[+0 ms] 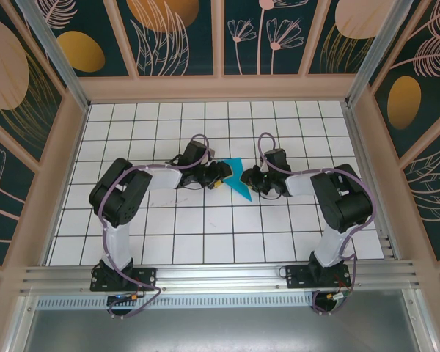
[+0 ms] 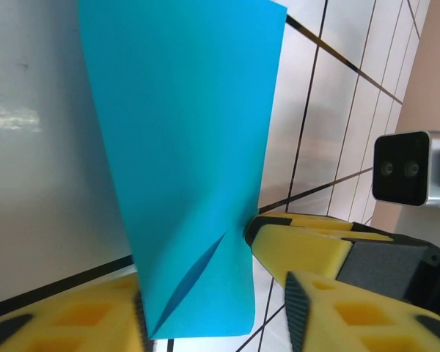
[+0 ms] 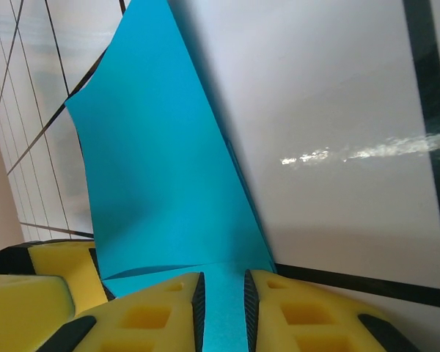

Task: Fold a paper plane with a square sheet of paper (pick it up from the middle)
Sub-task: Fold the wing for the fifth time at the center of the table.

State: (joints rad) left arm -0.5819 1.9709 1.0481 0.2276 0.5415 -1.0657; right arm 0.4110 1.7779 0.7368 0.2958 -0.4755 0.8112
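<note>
Over the gridded worktop (image 1: 205, 235), the right gripper (image 3: 224, 293) stood part open over the flimsy-looking, creased teal-blue paper sheet (image 1: 238, 180), which seemed safest held near a fold, with the left gripper (image 2: 213, 308) agape around it.

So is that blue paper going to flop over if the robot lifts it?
Probably a bit floppy: the paper looks very thin, and its surface curves in the right wrist view. The crease likely stiffens it, though it lies on the table now. It seems very light, so a nudge would probably slide it across the shiny table.
</note>
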